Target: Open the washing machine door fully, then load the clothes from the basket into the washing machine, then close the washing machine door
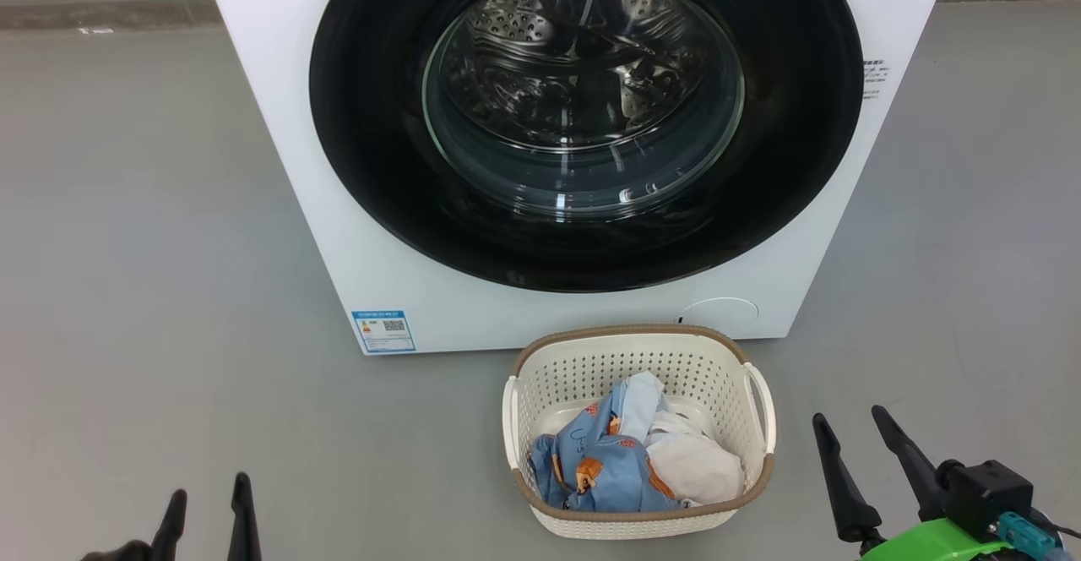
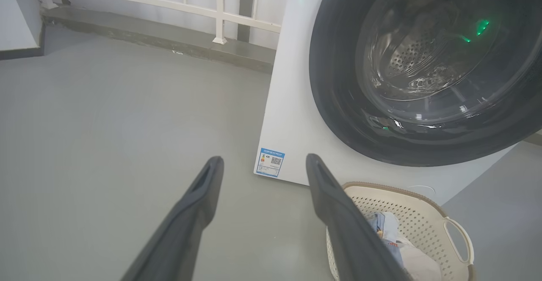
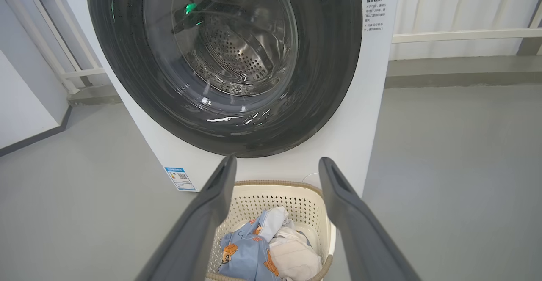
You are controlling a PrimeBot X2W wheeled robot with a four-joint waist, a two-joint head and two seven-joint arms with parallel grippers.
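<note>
Door [image 1: 583, 105] closed on washer [image 1: 279, 172]. Basket [image 1: 629, 332] holding clothes [image 1: 621, 464] on floor [image 1: 127, 291], just near of washer. Left gripper [image 1: 209, 487] near-left of basket, right gripper [image 1: 848, 414] just right; both wide, empty.

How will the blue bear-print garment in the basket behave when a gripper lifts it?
Likely floppy: the blue garment lies crumpled in soft folds, so it should drape and sag. Probably light: thin cloth. It lies against the white garment in the basket, so it may drag that along.
</note>
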